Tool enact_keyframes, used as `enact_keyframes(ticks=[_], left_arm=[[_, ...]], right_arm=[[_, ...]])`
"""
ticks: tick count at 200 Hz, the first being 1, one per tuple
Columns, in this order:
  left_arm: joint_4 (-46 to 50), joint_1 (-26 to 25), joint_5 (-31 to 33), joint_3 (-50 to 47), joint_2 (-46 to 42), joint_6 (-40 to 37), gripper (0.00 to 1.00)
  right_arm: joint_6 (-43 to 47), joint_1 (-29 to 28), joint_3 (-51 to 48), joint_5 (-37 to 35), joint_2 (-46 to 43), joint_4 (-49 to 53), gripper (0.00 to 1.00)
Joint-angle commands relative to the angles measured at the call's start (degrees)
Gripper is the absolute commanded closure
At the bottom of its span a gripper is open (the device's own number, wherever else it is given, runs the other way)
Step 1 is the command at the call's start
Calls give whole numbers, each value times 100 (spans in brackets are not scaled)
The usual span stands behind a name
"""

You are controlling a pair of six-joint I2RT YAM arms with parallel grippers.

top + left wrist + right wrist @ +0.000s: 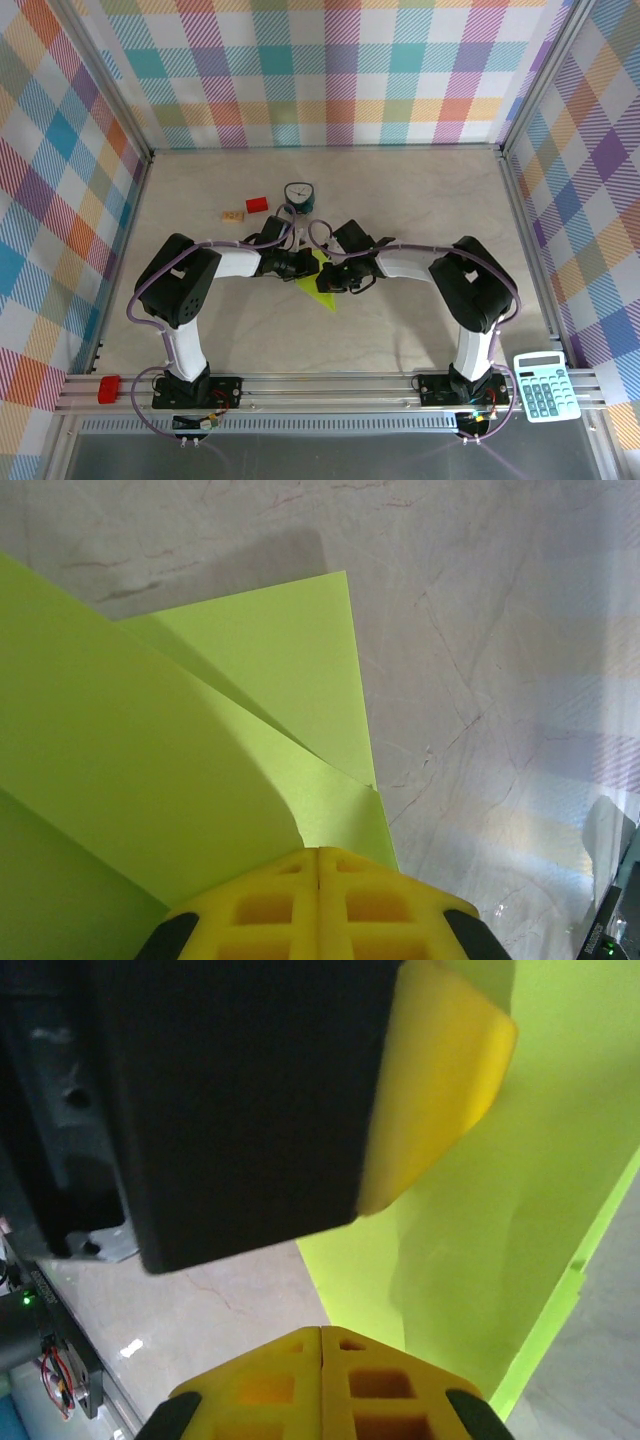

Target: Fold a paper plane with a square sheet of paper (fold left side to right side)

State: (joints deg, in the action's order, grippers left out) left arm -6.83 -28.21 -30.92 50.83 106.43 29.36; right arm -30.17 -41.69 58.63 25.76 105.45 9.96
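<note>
Your left gripper (318, 865) has its yellow, waffle-moulded fingers pressed flat together, tips down on the sheet of paper (150, 750). I cannot tell whether a layer is nipped between them. Your right gripper (320, 1345) is clenched the same way, just beside the left one's black housing. From above, the paper (318, 290) lies mid-table between the two wrists as a pointed lime wedge, its tip toward the arm bases. Close up it is thin, matte and unmarked, with overlapping flaps that meet along straight, crisp creases, one flap rising in a soft curve. The table (420, 200) is pale and marble-veined. Behind the grippers stand a small teal clock (298, 194) and a red block (257, 205).
</note>
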Motion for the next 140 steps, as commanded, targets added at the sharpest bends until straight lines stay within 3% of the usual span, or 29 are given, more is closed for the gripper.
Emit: enact_keyframes(ticks=[1,140], left_arm=[[410,19,399,-227,89,-16,100],[481,10,573,-214,67,51,100]], right_arm=[[-97,3,181,-60,184,-149,100],[-153,-32,-110,-154,233,129,100]])
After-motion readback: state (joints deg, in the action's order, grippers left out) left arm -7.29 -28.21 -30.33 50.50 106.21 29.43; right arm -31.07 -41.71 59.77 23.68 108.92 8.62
